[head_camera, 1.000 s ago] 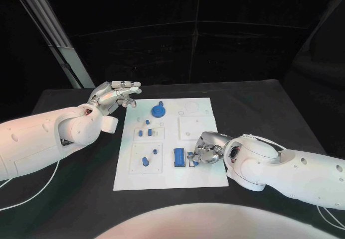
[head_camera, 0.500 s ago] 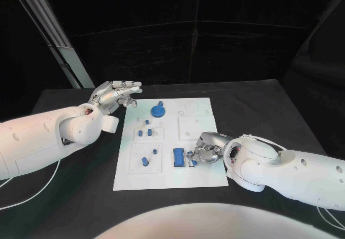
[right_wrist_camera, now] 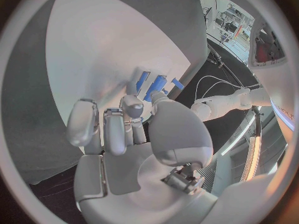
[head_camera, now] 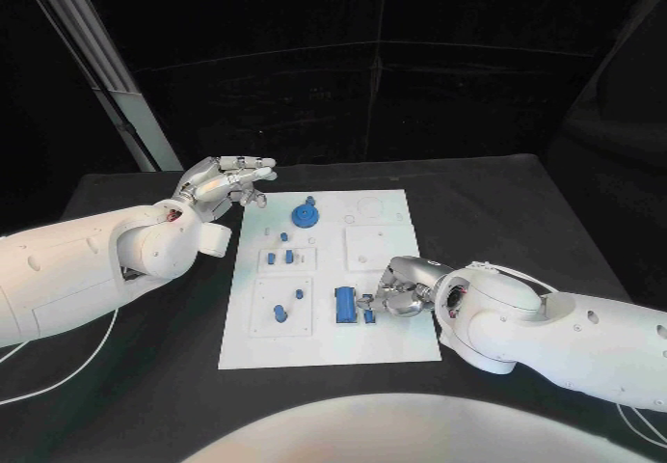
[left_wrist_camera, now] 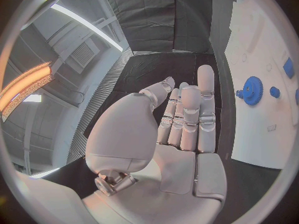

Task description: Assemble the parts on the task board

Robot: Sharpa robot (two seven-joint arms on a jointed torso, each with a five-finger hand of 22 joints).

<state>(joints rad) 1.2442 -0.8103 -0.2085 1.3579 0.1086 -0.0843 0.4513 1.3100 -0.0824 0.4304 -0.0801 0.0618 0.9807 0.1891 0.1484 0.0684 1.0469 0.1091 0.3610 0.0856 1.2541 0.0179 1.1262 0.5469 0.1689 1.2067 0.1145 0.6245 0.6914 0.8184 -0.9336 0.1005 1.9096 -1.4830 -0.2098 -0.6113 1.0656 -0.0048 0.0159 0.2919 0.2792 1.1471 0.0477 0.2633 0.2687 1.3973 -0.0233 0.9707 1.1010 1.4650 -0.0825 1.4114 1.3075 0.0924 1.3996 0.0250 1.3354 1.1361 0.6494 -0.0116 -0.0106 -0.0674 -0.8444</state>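
The white task board (head_camera: pixel 330 338) lies in the middle of the black table. On it are a blue gear (head_camera: pixel 307 210), a long blue block (head_camera: pixel 345 304) and small blue parts (head_camera: pixel 280 256). My right hand (head_camera: pixel 393 294) is raised above the board just right of the block, its fingertips drawn together on a small blue part (head_camera: pixel 370 312); the contact itself is partly hidden. In the right wrist view the right hand (right_wrist_camera: pixel 127 129) points at the blue block (right_wrist_camera: pixel 156 84). My left hand (head_camera: pixel 223 183) hovers off the board's far left corner, fingers stretched out and holding nothing. The gear (left_wrist_camera: pixel 252 89) also shows beyond the left hand (left_wrist_camera: pixel 181 129).
Another small blue part (head_camera: pixel 280 312) sits in a square recess at the board's near left. Round and square empty recesses (head_camera: pixel 373 241) lie at the far right of the board. Bare black table (head_camera: pixel 500 212) surrounds the board.
My right hand has crept slightly left toward the blue block, the small blue part moving with it. The left hand has barely moved.
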